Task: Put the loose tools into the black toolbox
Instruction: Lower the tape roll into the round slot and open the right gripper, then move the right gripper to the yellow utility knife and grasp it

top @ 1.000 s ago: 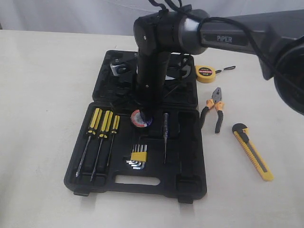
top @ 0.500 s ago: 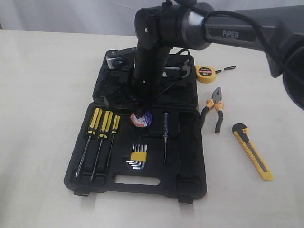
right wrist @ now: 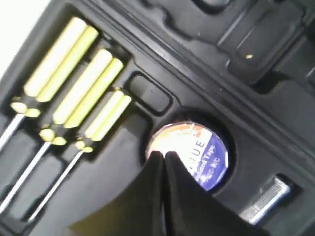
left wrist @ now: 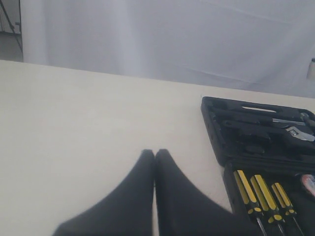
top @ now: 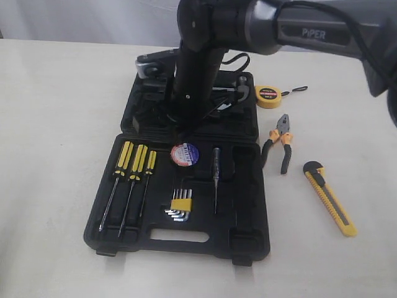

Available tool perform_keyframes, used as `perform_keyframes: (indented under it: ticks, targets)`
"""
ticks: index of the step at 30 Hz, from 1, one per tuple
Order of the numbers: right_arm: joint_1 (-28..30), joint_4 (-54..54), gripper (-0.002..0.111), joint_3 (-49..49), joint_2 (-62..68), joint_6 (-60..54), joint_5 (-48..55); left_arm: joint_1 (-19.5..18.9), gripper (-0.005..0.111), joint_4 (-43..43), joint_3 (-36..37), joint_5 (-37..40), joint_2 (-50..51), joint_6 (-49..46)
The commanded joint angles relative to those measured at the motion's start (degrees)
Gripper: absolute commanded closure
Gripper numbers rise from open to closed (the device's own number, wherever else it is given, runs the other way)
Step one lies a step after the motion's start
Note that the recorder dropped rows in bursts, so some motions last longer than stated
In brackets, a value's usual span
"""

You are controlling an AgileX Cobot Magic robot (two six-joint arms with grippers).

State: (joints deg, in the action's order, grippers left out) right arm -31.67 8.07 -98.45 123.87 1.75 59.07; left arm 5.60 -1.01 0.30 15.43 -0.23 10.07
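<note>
The tape roll (top: 184, 154) sits in a round recess of the black toolbox (top: 245, 183), beside the screwdrivers (top: 131, 177). My right gripper (right wrist: 162, 157) hangs above it, fingers pressed together and empty. My left gripper (left wrist: 155, 153) is closed too, over the table (left wrist: 74, 123).

Claw (right wrist: 162, 155) closed over tape roll (right wrist: 206, 152) in toolbox (right wrist: 275, 113) recess; screwdrivers (right wrist: 81, 88) alongside.

The right arm (top: 197, 74) reaches across, forearm pointing steeply down. The right gripper (right wrist: 161, 156) and the left gripper (left wrist: 155, 153) both have fingers pressed together.
</note>
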Motion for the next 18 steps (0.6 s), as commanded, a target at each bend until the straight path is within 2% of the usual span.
perform_keyframes:
  ticks: [1, 6, 12, 18]
  targets:
    - [0.2, 0.5, 0.109, -0.1, 4.0, 0.4, -0.1, 0.3, 0.107, -0.3, -0.3, 0.0, 0.2, 0.0]
    - [0.2, 1.1, 0.109, -0.1, 5.0, 0.2, 0.5, 0.3, 0.107, -0.3, -0.3, 0.0, 0.2, 0.0]
    - [0.2, -0.6, 0.109, -0.1, -4.8, -1.1, 2.4, 0.3, 0.107, -0.3, -0.3, 0.0, 0.2, 0.0]
    - [0.2, -1.5, 0.109, -0.1, -12.2, -3.1, 9.3, 0.3, 0.107, -0.3, -0.3, 0.0, 0.2, 0.0]
